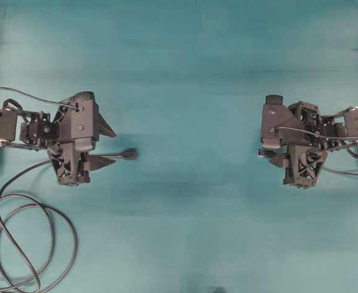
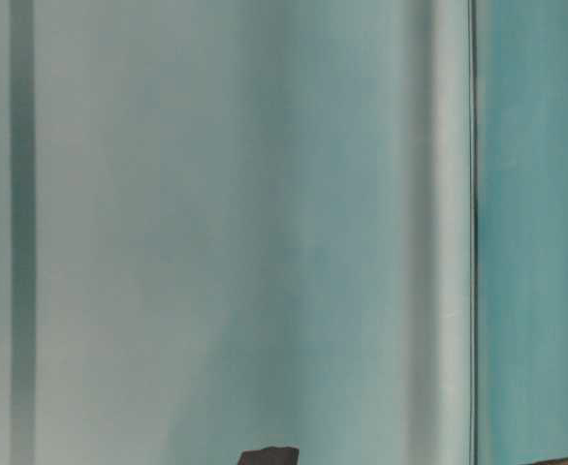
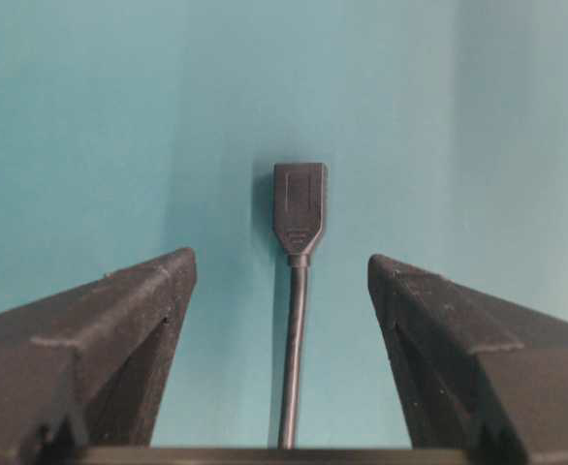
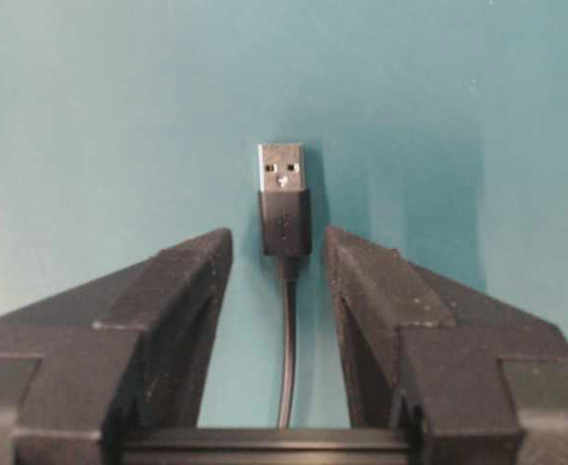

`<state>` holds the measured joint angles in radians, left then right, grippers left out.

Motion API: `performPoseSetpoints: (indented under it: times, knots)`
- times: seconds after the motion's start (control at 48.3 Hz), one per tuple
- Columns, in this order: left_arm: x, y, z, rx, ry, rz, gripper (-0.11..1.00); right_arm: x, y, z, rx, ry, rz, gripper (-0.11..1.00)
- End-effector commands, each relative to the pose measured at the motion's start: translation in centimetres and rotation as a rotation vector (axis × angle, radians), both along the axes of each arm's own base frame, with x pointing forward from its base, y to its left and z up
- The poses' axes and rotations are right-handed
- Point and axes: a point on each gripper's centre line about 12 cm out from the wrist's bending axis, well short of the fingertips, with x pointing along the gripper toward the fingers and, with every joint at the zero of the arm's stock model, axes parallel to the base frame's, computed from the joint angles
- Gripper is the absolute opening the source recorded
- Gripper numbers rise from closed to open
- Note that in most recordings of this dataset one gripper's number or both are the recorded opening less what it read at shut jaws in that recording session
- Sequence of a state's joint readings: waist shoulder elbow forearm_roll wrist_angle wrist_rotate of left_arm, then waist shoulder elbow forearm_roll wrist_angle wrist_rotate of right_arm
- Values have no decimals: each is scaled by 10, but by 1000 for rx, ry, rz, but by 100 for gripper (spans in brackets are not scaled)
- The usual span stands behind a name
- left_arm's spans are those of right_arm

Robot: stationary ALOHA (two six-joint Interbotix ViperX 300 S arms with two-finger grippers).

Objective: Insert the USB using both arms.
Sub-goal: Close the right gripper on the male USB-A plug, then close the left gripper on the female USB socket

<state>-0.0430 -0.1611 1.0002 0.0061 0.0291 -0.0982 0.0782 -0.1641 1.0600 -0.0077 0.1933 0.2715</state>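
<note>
Pick-up stage: both grippers straddling their cable ends, nothing grasped yet.

Overhead: left gripper (image 1: 105, 145) spread wide above the teal table (image 1: 191, 73), socket (image 1: 129, 153) lying just past its tips, looped cable (image 1: 26, 244) trailing below; right gripper (image 1: 270, 154) opposite, well apart, USB (image 1: 262, 153) peeking at its tips. Table-level: only blurred teal, nothing useful. Left wrist: jaws wide apart, socket (image 3: 299, 208) centred ahead, cable between them, untouched. Right wrist: jaws partly closed, flanking the USB (image 4: 282, 199) and its cable, gaps visible on both sides, no grip yet. Next, probably: closing the right jaws squarely on the plug body, then the left on the socket, lifting both, aligning tip to opening.
</note>
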Motion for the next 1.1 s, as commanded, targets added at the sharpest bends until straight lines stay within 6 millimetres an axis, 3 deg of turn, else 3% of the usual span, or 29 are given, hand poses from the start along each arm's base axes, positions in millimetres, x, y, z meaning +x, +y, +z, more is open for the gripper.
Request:
performPoseSetpoints:
  times: [0.0,0.394,0.663,1.077]
  knots:
    - [6,-1,8,-10,-32,9,86,6,1,3,1,-21,3,44]
    - [6,-1,7,-10,-26,9,86,10,1,-6,0,-6,3,43]
    - [4,-1,6,-8,-12,8,86,5,2,-8,-4,30,7,25]
    - [10,-1,-8,-1,31,1,86,4,5,-9,-8,44,24,23]
